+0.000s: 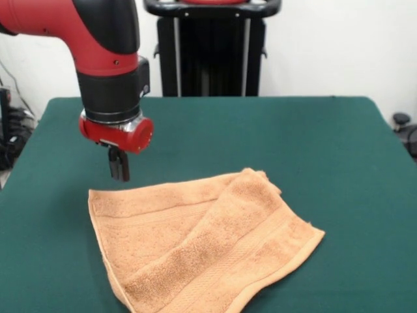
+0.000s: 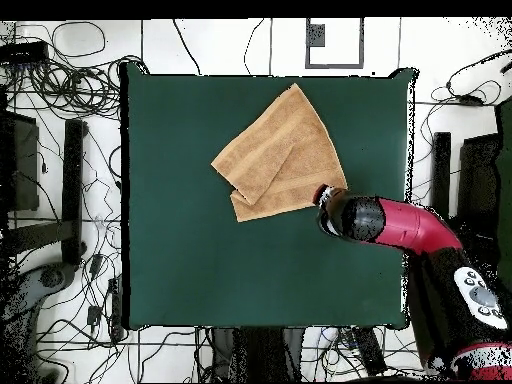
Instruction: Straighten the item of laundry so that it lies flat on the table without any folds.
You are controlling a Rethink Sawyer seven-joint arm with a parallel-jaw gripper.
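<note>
The orange-tan towel point(image 1: 195, 251) lies on the green table point(image 1: 326, 143) near its front edge, with one part folded diagonally over the rest. In the overhead view the towel point(image 2: 275, 155) sits toward the table's point(image 2: 200, 260) top centre. My gripper point(image 1: 118, 168) hangs from the red wrist just behind the towel's far left corner, slightly above the cloth. Its dark fingers are together and hold nothing. In the overhead view the wrist point(image 2: 340, 213) hides the gripper, at the towel's lower right corner.
The black pedestal point(image 1: 212, 45) stands behind the table's far edge. Cables point(image 2: 60, 130) and stands lie on the floor round the table. The red arm point(image 2: 420, 232) reaches in from the lower right in the overhead view.
</note>
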